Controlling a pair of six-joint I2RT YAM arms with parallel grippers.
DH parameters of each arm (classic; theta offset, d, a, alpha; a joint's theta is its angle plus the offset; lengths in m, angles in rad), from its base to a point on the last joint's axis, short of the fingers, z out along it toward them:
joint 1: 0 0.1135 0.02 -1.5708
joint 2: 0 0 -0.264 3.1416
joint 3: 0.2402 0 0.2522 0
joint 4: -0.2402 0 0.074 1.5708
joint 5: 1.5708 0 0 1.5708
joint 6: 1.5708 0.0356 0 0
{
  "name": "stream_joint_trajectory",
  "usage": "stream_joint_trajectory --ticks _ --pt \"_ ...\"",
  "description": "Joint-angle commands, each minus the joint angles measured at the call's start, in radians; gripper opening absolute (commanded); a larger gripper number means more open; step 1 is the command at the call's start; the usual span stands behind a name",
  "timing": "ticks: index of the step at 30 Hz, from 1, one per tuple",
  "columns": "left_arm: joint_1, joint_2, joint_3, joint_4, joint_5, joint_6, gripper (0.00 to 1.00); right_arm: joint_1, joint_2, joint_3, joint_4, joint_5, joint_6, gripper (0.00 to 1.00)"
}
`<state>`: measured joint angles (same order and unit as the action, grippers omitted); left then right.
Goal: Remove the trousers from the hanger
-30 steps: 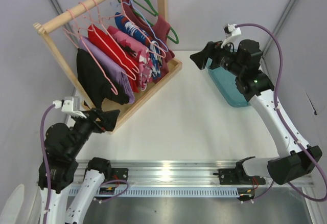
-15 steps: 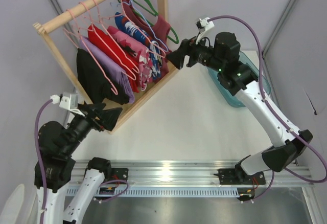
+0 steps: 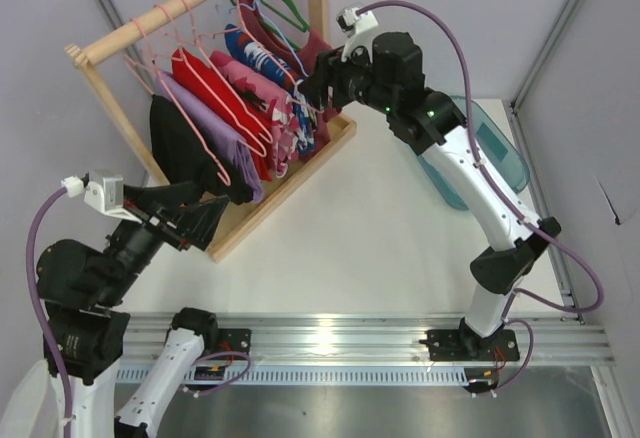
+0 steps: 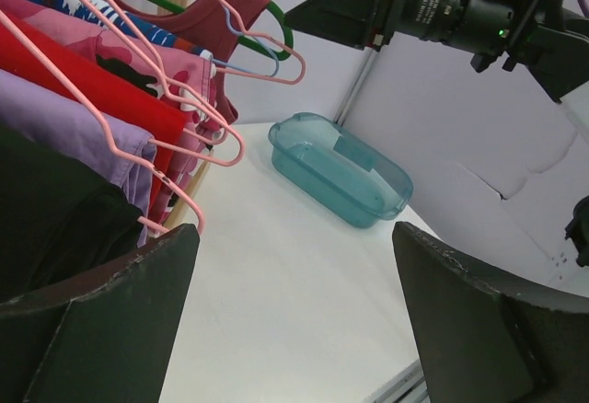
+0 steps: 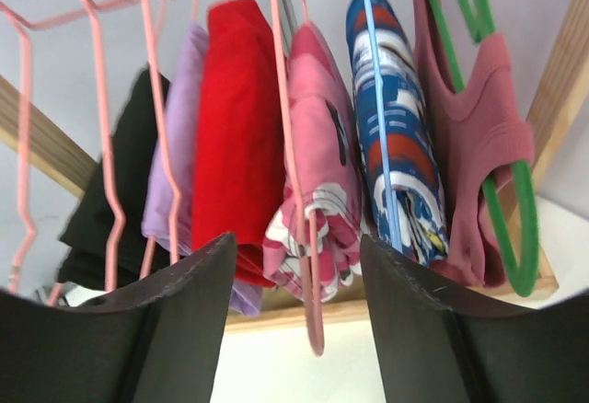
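The pink patterned trousers hang folded over a pale-pink hanger on the wooden rack, between a plain red garment and a blue patterned one. In the right wrist view the trousers sit straight ahead, with the hanger's lower bend dangling in front of them. My right gripper is open and empty at the rack's right end; its jaws frame the trousers without touching them. My left gripper is open and empty near the rack's front corner, and in its own view it faces the table.
The wooden rack stands at the back left and holds several garments: black, lilac, red, blue patterned and maroon on a green hanger. A teal bin sits on the right of the white table.
My right arm has swung left from above the teal bin to the rack's right end. My left gripper has risen.
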<state>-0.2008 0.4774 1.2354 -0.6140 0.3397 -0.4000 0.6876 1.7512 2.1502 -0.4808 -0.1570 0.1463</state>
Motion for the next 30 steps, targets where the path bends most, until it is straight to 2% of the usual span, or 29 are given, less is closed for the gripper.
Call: stream_joint_trajectory --ticks 1,8,16,19,20,21,30 --pt "-0.005 0.032 0.032 0.014 0.024 0.010 0.94 0.007 0.047 0.074 -0.084 0.019 -0.028 0.61" --pt "-0.005 0.026 0.026 0.011 0.002 0.026 0.96 0.009 0.122 0.190 -0.168 -0.032 -0.042 0.51" --pt "-0.005 0.024 -0.002 0.022 0.001 0.036 0.98 0.027 0.134 0.194 -0.142 -0.050 -0.053 0.40" --pt "-0.005 0.026 -0.011 0.023 -0.001 0.044 0.98 0.032 0.149 0.209 -0.133 -0.050 -0.062 0.45" --pt "-0.005 0.024 -0.014 0.022 -0.004 0.046 0.98 0.032 0.166 0.217 -0.134 -0.052 -0.065 0.52" --pt "-0.005 0.023 -0.019 0.020 -0.008 0.050 0.98 0.032 0.175 0.235 -0.139 -0.052 -0.065 0.54" --pt "-0.005 0.012 -0.027 0.013 -0.041 0.089 1.00 0.036 0.266 0.307 -0.150 -0.024 -0.086 0.55"
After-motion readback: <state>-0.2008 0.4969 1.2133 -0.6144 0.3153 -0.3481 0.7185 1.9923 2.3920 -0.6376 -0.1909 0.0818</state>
